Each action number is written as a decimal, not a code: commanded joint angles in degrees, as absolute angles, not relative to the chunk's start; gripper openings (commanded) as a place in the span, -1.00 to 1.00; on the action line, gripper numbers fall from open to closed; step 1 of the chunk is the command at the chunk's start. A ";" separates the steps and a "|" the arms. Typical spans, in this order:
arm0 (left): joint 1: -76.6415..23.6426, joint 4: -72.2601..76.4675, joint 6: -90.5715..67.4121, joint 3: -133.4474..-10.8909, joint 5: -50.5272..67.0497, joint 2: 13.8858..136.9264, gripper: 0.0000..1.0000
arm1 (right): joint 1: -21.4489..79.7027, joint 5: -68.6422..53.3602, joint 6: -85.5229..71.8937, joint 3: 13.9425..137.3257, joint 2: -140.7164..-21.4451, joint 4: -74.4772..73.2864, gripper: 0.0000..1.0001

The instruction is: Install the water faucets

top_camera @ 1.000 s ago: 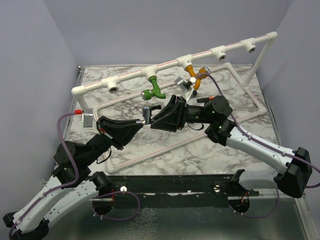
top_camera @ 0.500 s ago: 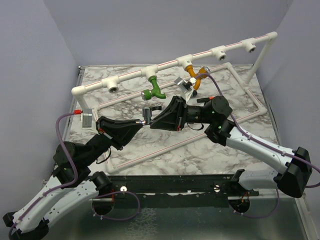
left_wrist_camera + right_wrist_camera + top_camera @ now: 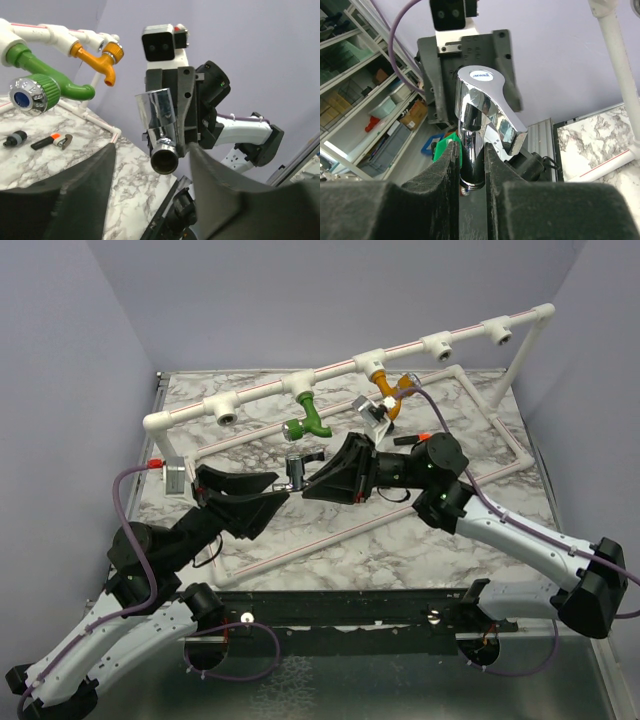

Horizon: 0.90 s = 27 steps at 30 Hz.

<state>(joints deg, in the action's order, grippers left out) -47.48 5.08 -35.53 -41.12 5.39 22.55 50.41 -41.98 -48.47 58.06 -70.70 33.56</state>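
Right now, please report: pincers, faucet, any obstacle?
Right pincer shut on chrome faucet. Left pincer open, close before it. Green faucet, orange faucet on pipe.

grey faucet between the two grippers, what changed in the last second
The right gripper closed on the grey faucet. Then the left gripper, which had been holding it, opened and let go, so the faucet has passed from left to right. It stayed in about the same spot. The green faucet and orange faucet stayed on the white pipe rail.
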 commanded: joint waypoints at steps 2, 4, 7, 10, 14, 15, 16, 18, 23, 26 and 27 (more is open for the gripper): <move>-47.59 1.45 -33.33 -44.69 2.73 23.46 0.61 | 50.97 -39.35 -43.77 58.52 -66.61 30.38 -0.99; -47.63 0.13 -32.26 -46.34 2.79 24.33 0.72 | 50.92 -38.32 -41.53 59.05 -65.52 27.41 -0.99; -47.61 -2.39 -30.63 -48.53 2.83 26.11 0.84 | 50.93 -35.67 -37.91 60.03 -63.81 21.17 -0.99; -47.60 -4.43 -28.71 -50.99 2.81 27.76 0.89 | 50.92 -32.02 -32.88 61.99 -62.06 12.84 -0.99; -47.63 -9.23 -25.00 -55.91 1.82 31.76 0.95 | 50.98 -24.84 -25.67 64.67 -59.42 2.13 -0.99; -47.58 -11.07 -23.91 -57.75 1.06 33.00 0.95 | 50.93 -22.83 -24.08 65.34 -58.73 0.40 -0.99; -47.59 -12.72 -22.65 -59.47 0.53 34.57 0.95 | 50.93 -20.87 -22.49 65.91 -58.04 -2.62 -0.99; -47.66 -15.94 -20.24 -63.14 -2.20 37.60 0.95 | 50.95 -15.91 -19.32 67.42 -56.92 -7.09 -0.99; -47.61 -18.90 -14.16 -69.72 -5.95 43.90 0.95 | 50.94 -5.46 -11.97 71.45 -55.26 -15.98 -0.99; -47.61 -19.33 -10.74 -72.83 -7.83 47.51 0.95 | 50.98 1.46 -8.01 74.00 -54.90 -20.81 -0.99; -47.59 -19.41 -9.58 -73.88 -8.37 48.69 0.95 | 50.97 3.88 -6.89 74.74 -54.75 -22.21 -0.99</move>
<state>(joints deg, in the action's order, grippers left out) -47.48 -16.27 -16.64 -69.97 -3.79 45.10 50.63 -9.39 -14.76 71.09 -55.79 -13.37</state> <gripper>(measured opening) 0.976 0.231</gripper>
